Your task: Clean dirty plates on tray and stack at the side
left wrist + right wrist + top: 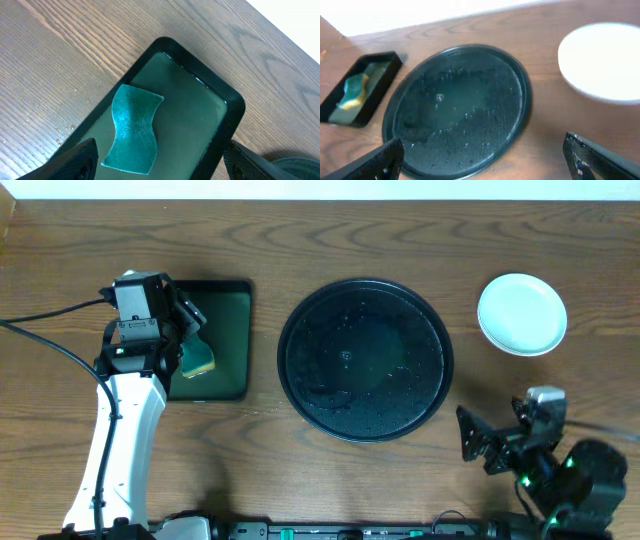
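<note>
Overhead, the round black tray (362, 360) sits mid-bench, its dark surface speckled with droplets. Out at its 2 o'clock, well apart from the rim, the white plates (522, 313) rest on the bare wood of the bench (300, 230). From above they read as one round stack, and the number in it cannot be told.

Over at the tray's 9 o'clock lies the rectangular green tray (228, 340), just beside the round one but not touching it. The left tool (192, 325) hangs right above it. Its wrist camera shows both fingers (75, 160) spread wide at the bottom corners, gripping nothing. Between them a green sponge (132, 130) lies in the green tray (200, 105), bowed in at the waist. The fingers do not touch the sponge.

Down at the round tray's 4 o'clock, the right tool (478, 442) sits low near the bench edge, pointing toward the tray. Its own camera shows the fingers (600, 160) far apart, released, with nothing between them. Ahead of the right tool (482, 150) is the wet round tray (460, 110). The plates (602, 60) sit at 1 o'clock in that view. The green tray (385, 65) is far off at 10 o'clock, holding the sponge (352, 90), which shows a yellow underside there.
</note>
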